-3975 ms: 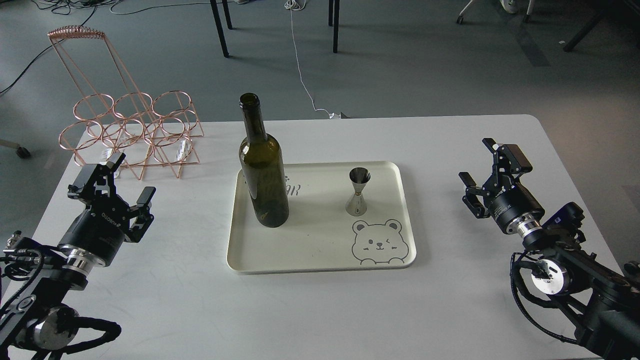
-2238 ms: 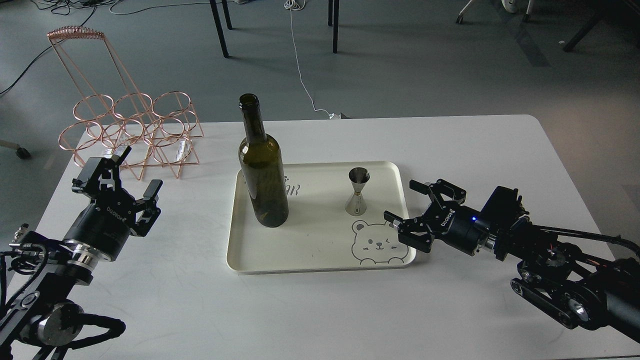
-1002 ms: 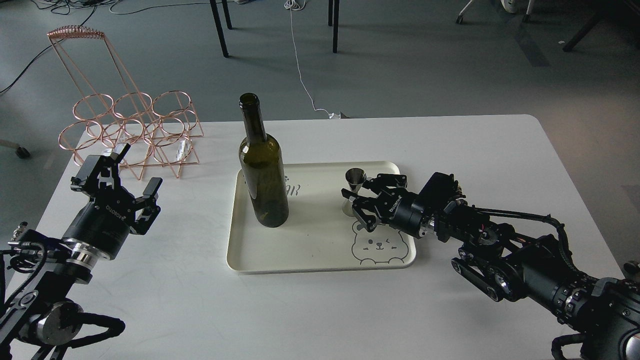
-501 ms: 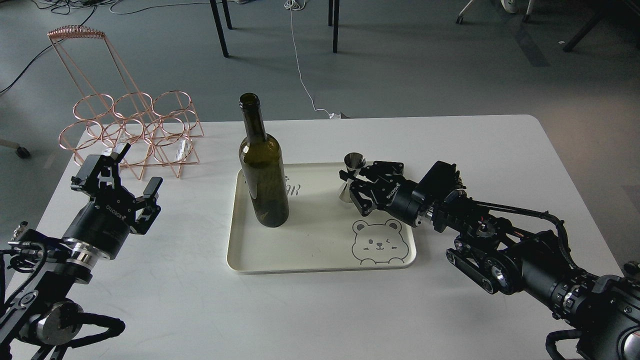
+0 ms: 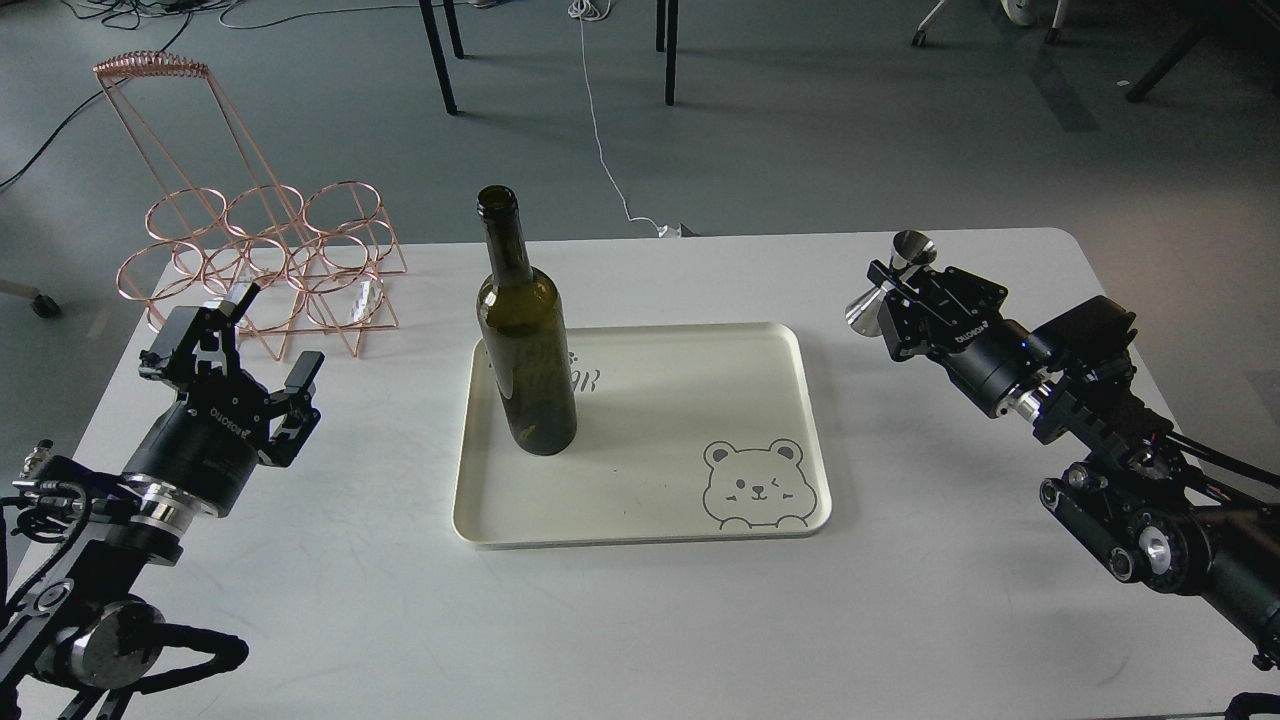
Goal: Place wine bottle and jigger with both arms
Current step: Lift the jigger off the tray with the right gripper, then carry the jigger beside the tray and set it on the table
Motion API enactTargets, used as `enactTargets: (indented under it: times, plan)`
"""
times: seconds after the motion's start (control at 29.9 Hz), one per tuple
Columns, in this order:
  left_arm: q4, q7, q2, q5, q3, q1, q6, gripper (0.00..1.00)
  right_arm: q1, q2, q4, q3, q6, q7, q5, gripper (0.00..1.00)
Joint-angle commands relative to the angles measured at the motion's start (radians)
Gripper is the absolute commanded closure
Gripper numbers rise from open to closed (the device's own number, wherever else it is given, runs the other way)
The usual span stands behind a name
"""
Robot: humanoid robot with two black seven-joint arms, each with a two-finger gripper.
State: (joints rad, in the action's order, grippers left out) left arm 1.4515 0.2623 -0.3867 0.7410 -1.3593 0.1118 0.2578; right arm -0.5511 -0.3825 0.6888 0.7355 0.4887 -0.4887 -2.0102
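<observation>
The dark olive-green wine bottle (image 5: 524, 340) stands upright on the left part of the cream tray (image 5: 640, 500). My right gripper (image 5: 893, 290) is shut on the waist of the steel jigger (image 5: 889, 284) and holds it tilted in the air, right of the tray and above the table. My left gripper (image 5: 258, 345) is open and empty, over the table's left side, well left of the bottle.
A copper wire bottle rack (image 5: 255, 255) stands at the table's back left, just behind my left gripper. The tray has a bear drawing (image 5: 755, 483) at its front right. The white table (image 5: 640, 620) ends close behind the tray; chair legs and cables lie on the floor beyond.
</observation>
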Motion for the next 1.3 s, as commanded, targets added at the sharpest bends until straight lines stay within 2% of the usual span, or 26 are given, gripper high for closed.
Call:
enactTargets:
  times: [0.0, 0.77, 1.2, 1.27]
  plan:
    - [0.000, -0.001, 0.000, 0.000, 0.002, 0.000, 0.000, 0.02, 0.060, -0.050, 0.000, 0.001, 0.000, 0.000, 0.031, 0.84]
    - [0.006, -0.001, 0.000, 0.000, 0.005, 0.000, 0.001, 0.02, 0.111, -0.067, -0.049, -0.012, 0.000, 0.000, 0.051, 0.83]
    - [0.006, -0.001, 0.000, 0.000, 0.005, -0.001, 0.000, 0.02, 0.126, -0.064, -0.058, -0.013, 0.000, 0.000, 0.051, 0.78]
    - [0.006, -0.001, 0.000, 0.000, 0.005, -0.001, 0.000, 0.02, 0.128, -0.064, -0.058, -0.013, 0.000, 0.000, 0.051, 0.75]
